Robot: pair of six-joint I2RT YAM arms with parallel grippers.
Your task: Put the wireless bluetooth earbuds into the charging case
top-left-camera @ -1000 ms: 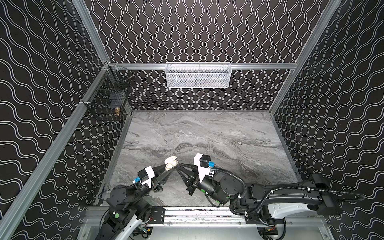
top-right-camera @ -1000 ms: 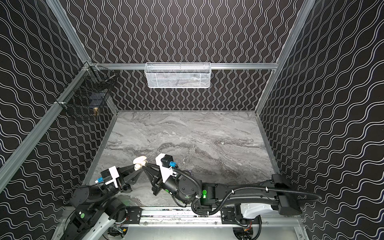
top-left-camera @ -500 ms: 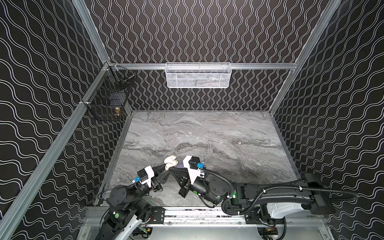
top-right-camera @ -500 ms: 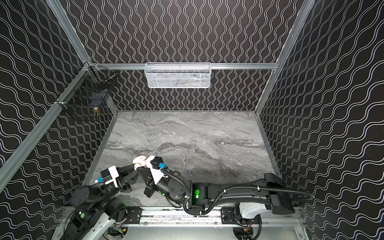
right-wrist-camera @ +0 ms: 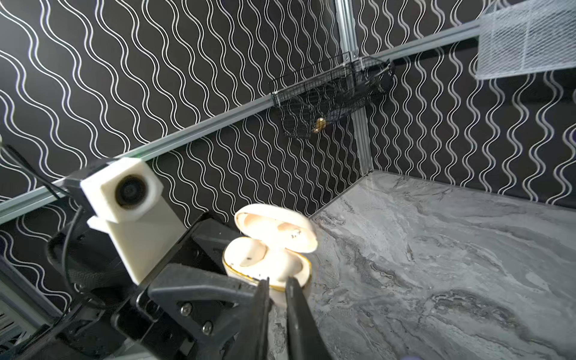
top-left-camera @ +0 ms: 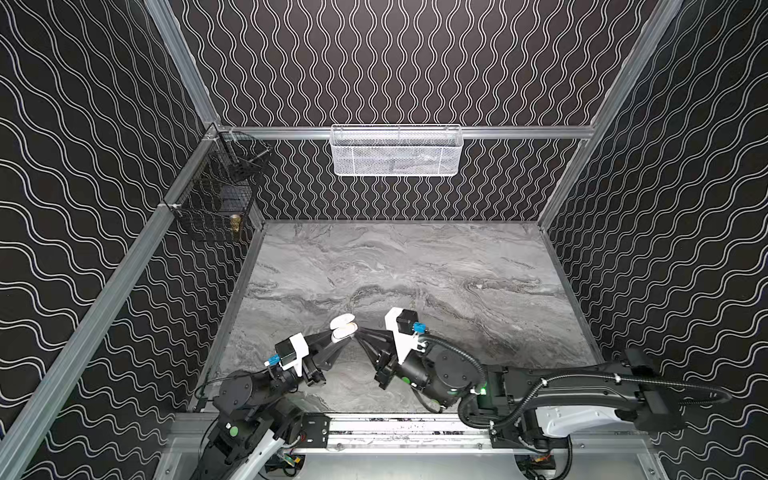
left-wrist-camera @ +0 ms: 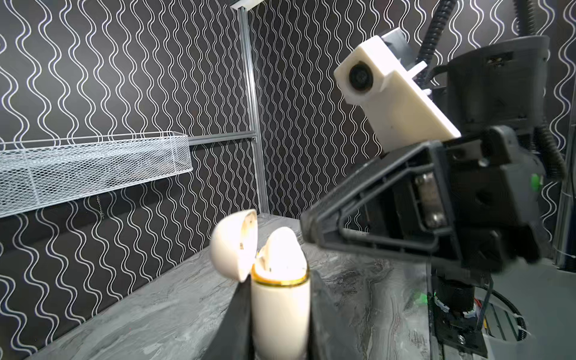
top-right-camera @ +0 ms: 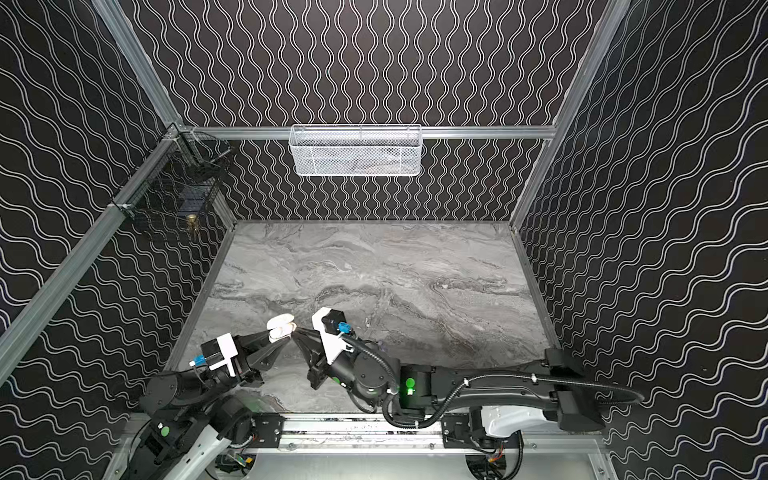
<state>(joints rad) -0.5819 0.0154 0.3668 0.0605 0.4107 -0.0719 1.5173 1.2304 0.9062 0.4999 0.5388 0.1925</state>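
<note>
Item: left gripper (left-wrist-camera: 280, 314) clamping open cream charging case (left-wrist-camera: 279, 307) upright above the marble table (top-left-camera: 457, 270); right gripper (right-wrist-camera: 277, 288), nearly closed and seemingly empty, nearing its rim; earbud (right-wrist-camera: 249, 254) sitting inside, wanting gentle downward seating.

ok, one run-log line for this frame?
left end effector: shut on charging case | lid: open | right end effector: at case rim, nearly closed, nothing visibly held

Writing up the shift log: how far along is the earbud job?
Done: the charging case is lifted off the table, shut in the left hand, lid open, with an earbud seated. In hand: the right hand sits at the rim, holding nothing visible. Left: I cannot tell if both earbuds are in; the lid remains open.
</note>
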